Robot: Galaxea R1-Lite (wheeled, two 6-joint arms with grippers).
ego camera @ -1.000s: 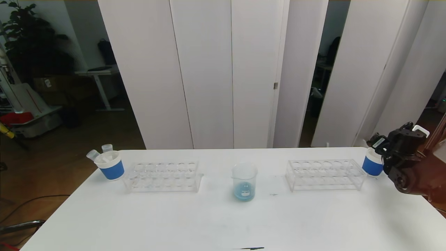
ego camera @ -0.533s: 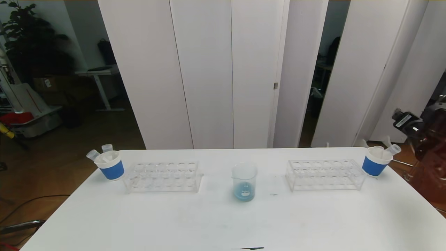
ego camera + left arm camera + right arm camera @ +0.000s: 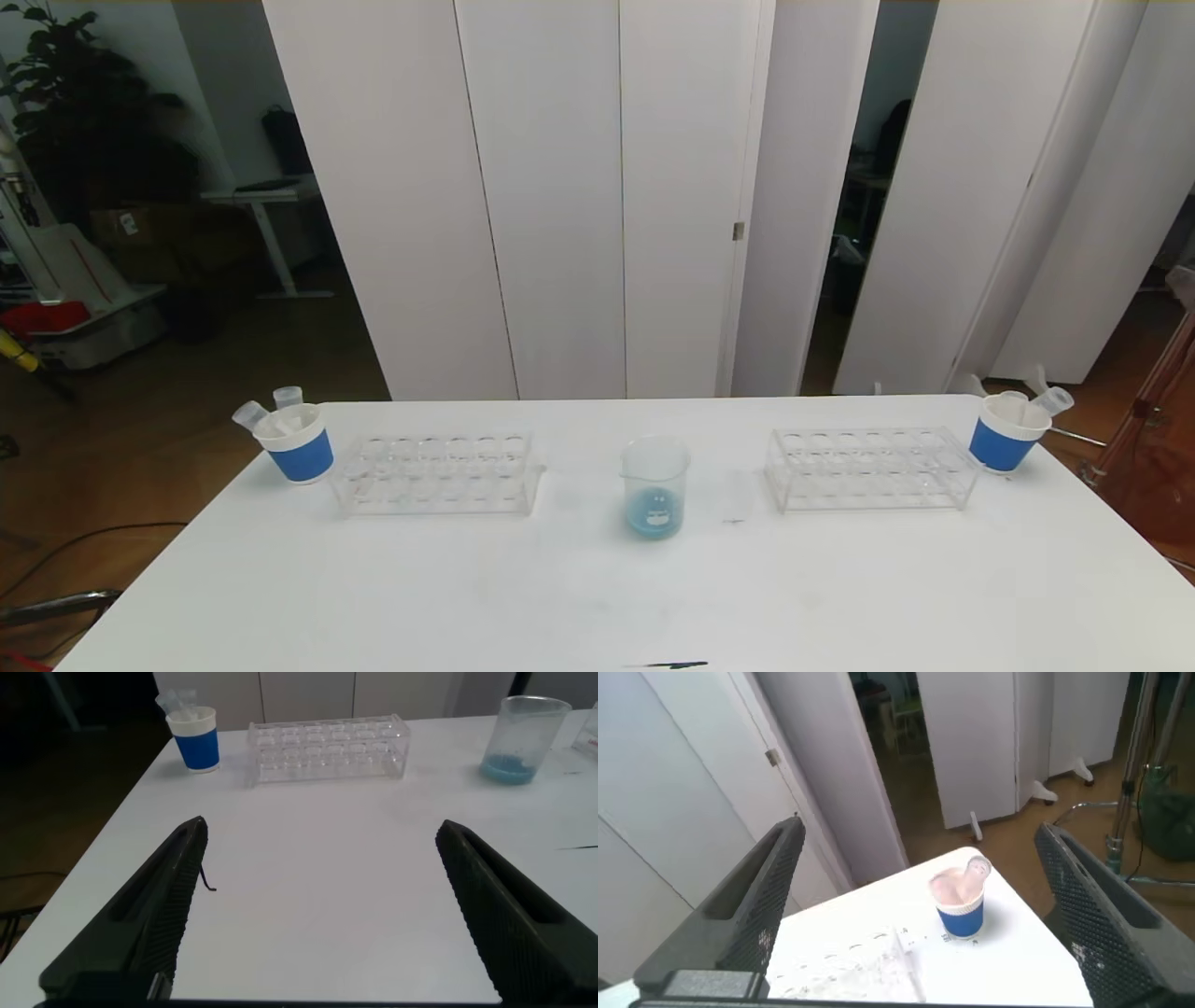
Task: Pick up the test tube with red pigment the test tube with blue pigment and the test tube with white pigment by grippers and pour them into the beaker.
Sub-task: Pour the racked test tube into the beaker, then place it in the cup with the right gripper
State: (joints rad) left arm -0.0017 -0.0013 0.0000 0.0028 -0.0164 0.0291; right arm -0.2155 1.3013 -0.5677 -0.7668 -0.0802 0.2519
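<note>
A clear cylindrical glass beaker with a flared rim (image 3: 655, 486) is standing at the middle of the white table (image 3: 597, 597), holding a shallow pool of blue liquid at its bottom. Two clear plastic test tube racks are flanking it: the left rack (image 3: 437, 472) and the right rack (image 3: 870, 469), both showing empty wells in the head view. Just left of the left rack, a blue-banded white paper cup (image 3: 297, 442) is holding clear capped tubes that are leaning out over its rim. A second blue-banded paper cup (image 3: 1004, 433) is sitting at the table's far right corner with another clear tube tilting out of it; the colour of any pigment in these tubes cannot be made out. A faint clear patch (image 3: 736, 497) is lying on the table between the beaker and the right rack; what it is cannot be told.

The left gripper (image 3: 327, 924) is hovering over the near left part of the table, its dark ribbed fingers (image 3: 154, 910) spread wide and grasping nothing. The right gripper (image 3: 924, 915) is held well back from the right-hand cup, fingers likewise parted and empty.

A second ago the right arm was crowding the right cup in the head view; it has since pulled out of that view altogether.
</note>
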